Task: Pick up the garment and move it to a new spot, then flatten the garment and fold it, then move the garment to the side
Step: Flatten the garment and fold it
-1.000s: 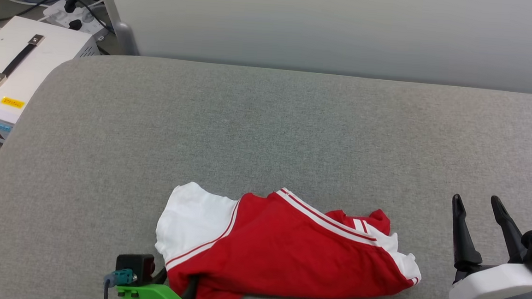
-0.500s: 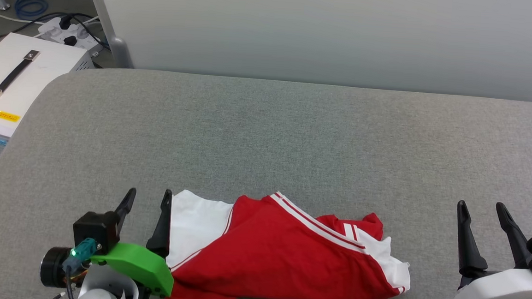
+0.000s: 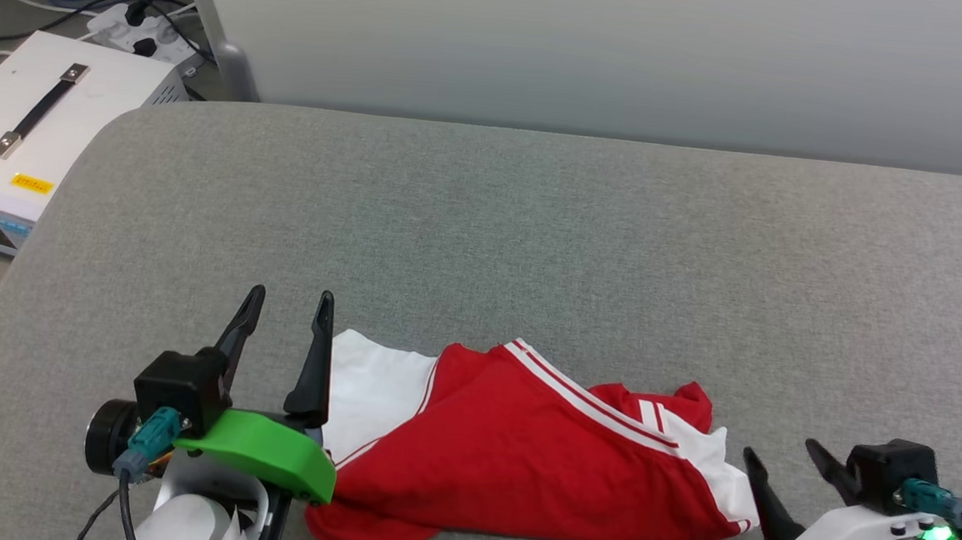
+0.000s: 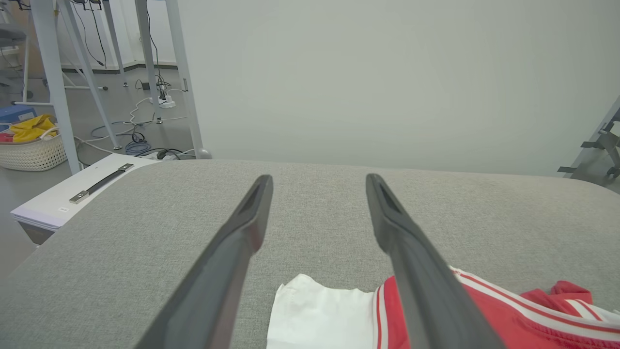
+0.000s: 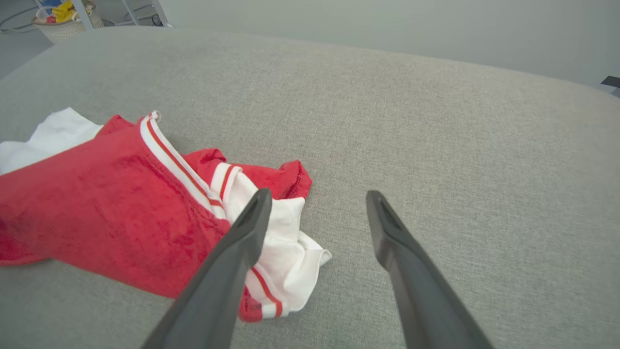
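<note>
On the desk [image 3: 534,223], the garment [image 3: 520,456] is laid out sideways between 2 wide-spread tools, left tool [image 3: 289,296] by its white end, right tool [image 3: 777,448] just beside the other.

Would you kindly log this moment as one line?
garment: crumpled, ungrasped | left claw: open, at left end | right claw: open, at right end

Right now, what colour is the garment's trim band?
The trim band is white with a thin red line; clearest in right wrist view.
</note>
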Motion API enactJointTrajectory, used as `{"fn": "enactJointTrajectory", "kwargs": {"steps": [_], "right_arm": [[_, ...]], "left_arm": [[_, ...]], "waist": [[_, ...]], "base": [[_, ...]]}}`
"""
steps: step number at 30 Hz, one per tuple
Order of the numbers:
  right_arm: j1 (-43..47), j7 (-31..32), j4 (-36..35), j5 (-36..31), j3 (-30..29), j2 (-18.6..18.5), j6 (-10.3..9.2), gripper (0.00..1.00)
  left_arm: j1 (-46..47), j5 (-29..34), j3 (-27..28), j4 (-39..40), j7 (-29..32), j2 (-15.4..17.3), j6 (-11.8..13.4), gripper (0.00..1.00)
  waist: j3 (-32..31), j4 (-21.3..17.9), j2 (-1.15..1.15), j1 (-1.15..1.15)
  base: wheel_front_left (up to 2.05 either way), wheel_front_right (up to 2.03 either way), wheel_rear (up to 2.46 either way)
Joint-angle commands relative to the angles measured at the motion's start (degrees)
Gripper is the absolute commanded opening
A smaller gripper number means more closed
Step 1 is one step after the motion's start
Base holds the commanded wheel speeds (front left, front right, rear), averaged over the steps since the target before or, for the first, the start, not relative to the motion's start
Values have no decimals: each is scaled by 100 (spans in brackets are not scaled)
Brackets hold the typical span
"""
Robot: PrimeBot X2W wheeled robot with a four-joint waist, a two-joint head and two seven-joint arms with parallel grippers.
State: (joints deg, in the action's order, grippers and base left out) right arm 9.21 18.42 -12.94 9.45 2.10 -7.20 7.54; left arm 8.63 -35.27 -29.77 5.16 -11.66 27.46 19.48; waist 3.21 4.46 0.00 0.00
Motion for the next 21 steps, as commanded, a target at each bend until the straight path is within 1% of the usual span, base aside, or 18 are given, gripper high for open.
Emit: {"fn": "enactJointTrajectory", "kwargs": {"steps": [1,5,7,11,17,18,19,21], "right_arm": [[65,281,27,133,170,-175,-5,100],[1,913,89,448,663,-650,-5,100],[-97,1043,103,562,872,-824,-5,100],[-384,1137,222,741,1264,-1100,-5,100],[-767,1213,590,962,1679,-1345,-5,100],[-796,1225,626,1007,1719,-1358,-5,94],[-830,1209,647,1055,1744,-1363,-5,36],[-871,1175,649,1112,1737,-1365,-5,0]], "left_arm": [[126,51,-27,44,-55,-56,32,100],[210,71,-64,52,-106,-162,3,100],[239,71,-75,34,-132,-218,-11,100],[297,60,-89,-53,-179,-320,-63,100],[427,71,-124,-182,-228,-451,-158,100],[446,73,-126,-206,-235,-469,-175,100],[466,76,-126,-234,-243,-489,-192,100],[480,78,-120,-278,-256,-520,-208,100]], "waist": [[104,126,0,0],[219,292,0,0],[286,367,0,0],[425,480,0,0],[623,609,0,0],[643,623,0,0],[658,633,0,0],[674,635,0,0]], "base": [[0,0,0],[0,0,0],[0,0,0],[0,0,0],[0,0,0],[0,0,0],[0,0,0],[0,0,0]]}}
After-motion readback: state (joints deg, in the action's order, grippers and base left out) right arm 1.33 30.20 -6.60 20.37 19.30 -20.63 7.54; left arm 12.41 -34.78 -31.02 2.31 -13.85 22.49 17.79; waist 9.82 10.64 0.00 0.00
